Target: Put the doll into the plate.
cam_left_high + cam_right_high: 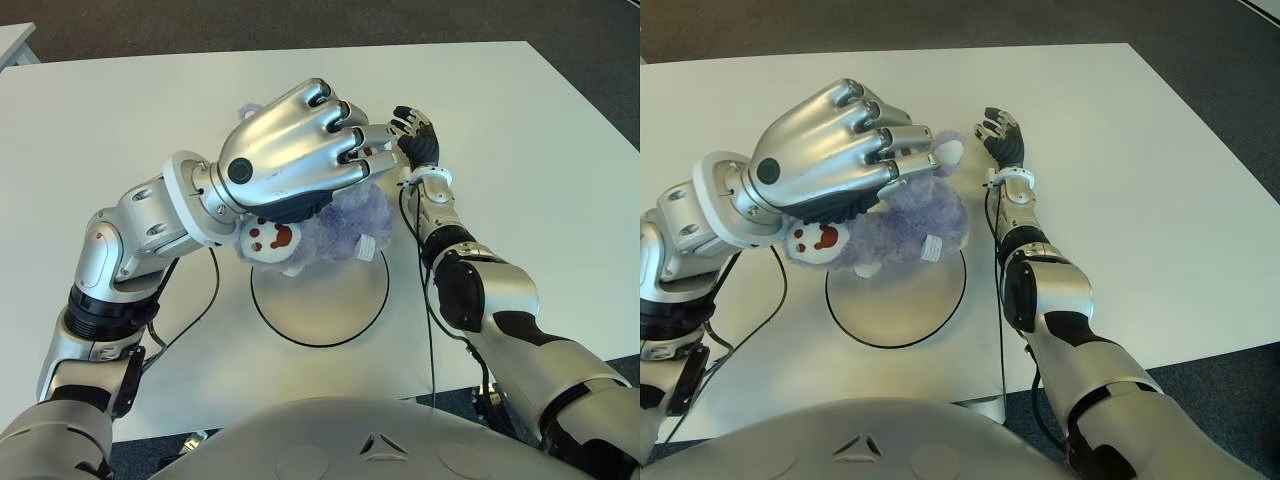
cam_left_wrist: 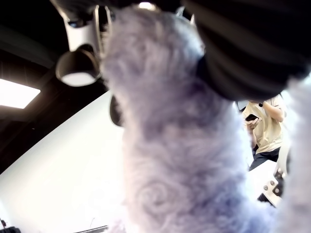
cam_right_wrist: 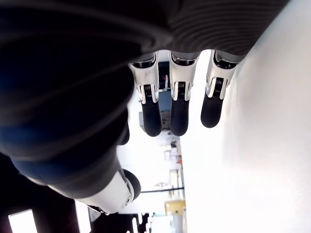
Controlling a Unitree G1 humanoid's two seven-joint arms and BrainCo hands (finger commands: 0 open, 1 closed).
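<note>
White table (image 1: pixel 540 130) on dark grey carpet floor (image 1: pixel 150 25); ceiling light panel (image 2: pixel 17 93) lit.

**Room around the plate**

My left hand (image 1: pixel 300 140), closed around the doll (image 1: pixel 335 225), hangs over the far rim of the plate (image 1: pixel 320 300), whose near half lies bare. My right hand (image 1: pixel 418 140), fingers extended, shows just right of the doll, crowding that side. The table (image 1: pixel 540 150) lies bare farther right, left and beyond.
</note>
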